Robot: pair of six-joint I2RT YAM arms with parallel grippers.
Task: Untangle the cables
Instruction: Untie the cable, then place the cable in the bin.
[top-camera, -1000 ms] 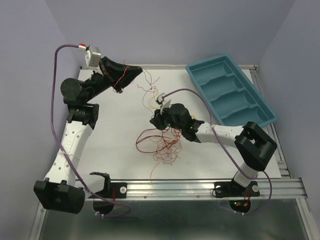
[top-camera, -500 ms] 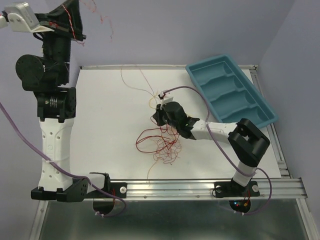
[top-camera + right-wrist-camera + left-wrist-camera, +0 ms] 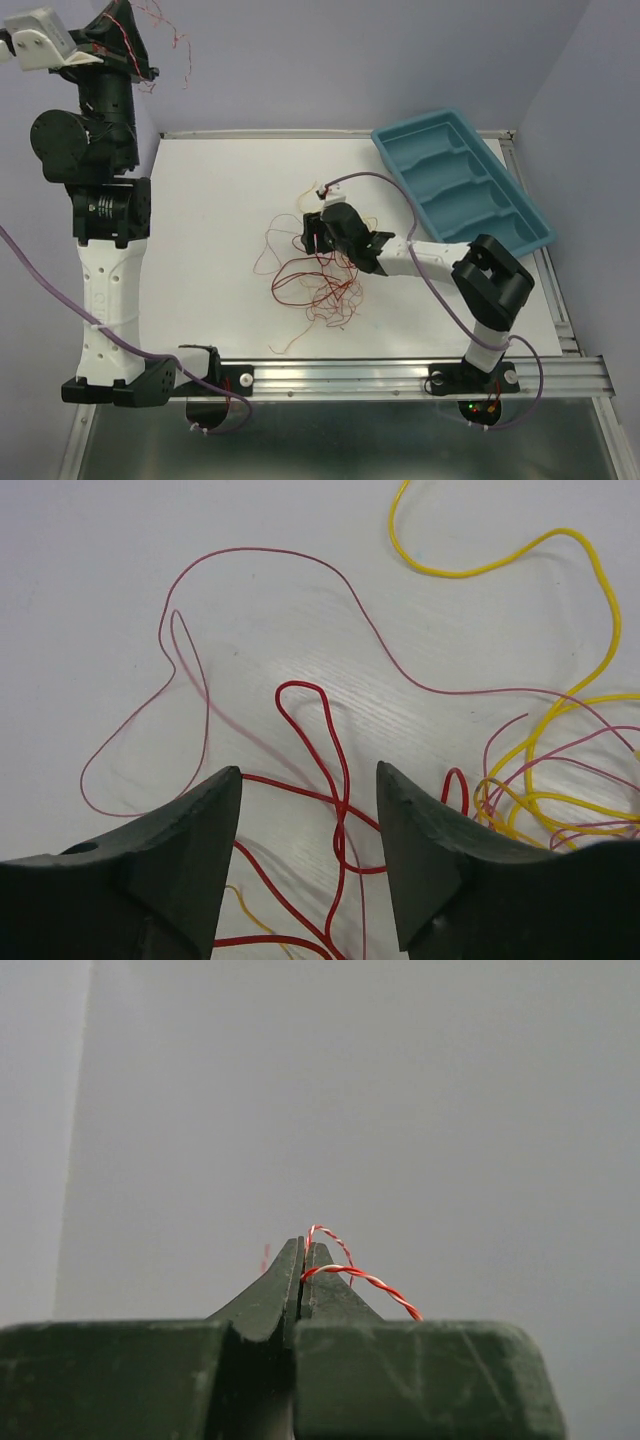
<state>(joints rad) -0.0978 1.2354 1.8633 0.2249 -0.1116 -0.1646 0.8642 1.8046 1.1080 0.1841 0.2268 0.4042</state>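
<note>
L gripper (image 3: pixel 303 1252) is clenched on a red-white twisted strand (image 3: pixel 372 1282), pinched right at the tips. L arm is raised high at the far L corner, above the table (image 3: pixel 220 200), w/ strand ends dangling in the air. R gripper (image 3: pixel 310 780) is released: jaws apart, low over the cables (image 3: pixel 318 282), nothing gripped. Cables = a loose tangle mid-table, mostly on the near side of the R gripper, w/ loops spreading L and toward the front edge. R wrist view: red cable (image 3: pixel 330 740) loops btwn the fingers, flat on the table. Thin dark-red loop (image 3: pixel 250 552) lies beyond, to the L. Yellow cable (image 3: pixel 600 610) curls on the R side, crossing thin reds. Tray (image 3: pixel 470 200) sits far R, apart from the tangle.
</note>
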